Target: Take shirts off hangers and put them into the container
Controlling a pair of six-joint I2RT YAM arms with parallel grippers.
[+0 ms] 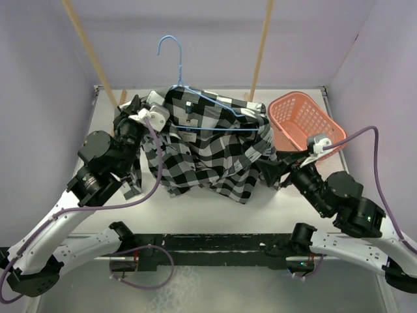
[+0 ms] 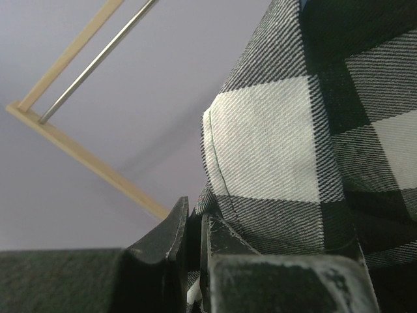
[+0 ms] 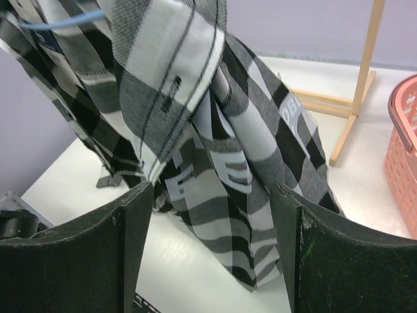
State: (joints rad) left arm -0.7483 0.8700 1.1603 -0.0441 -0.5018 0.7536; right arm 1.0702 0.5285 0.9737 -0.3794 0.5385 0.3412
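The black-and-white checked shirt [image 1: 208, 150] hangs on the light-blue wire hanger [image 1: 179, 65] at the middle of the table, its hem hanging loose above the tabletop. My left gripper [image 1: 144, 111] is shut on the shirt's left shoulder; in the left wrist view the cloth [image 2: 293, 143] runs down between the nearly closed fingers [image 2: 218, 238]. My right gripper [image 1: 268, 171] stands open at the shirt's lower right edge. In the right wrist view the hanging folds [image 3: 221, 143] with white lettering lie just beyond its spread fingertips [image 3: 127, 218], not between them. The salmon-pink container [image 1: 306, 120] stands at the back right.
Two tan wooden rack posts [image 1: 91, 55] [image 1: 262, 49] rise behind the shirt, and a rack foot [image 3: 355, 98] rests on the table between shirt and basket rim [image 3: 399, 124]. Purple walls close the sides and back. Bare white tabletop [image 1: 195, 208] lies in front of the shirt.
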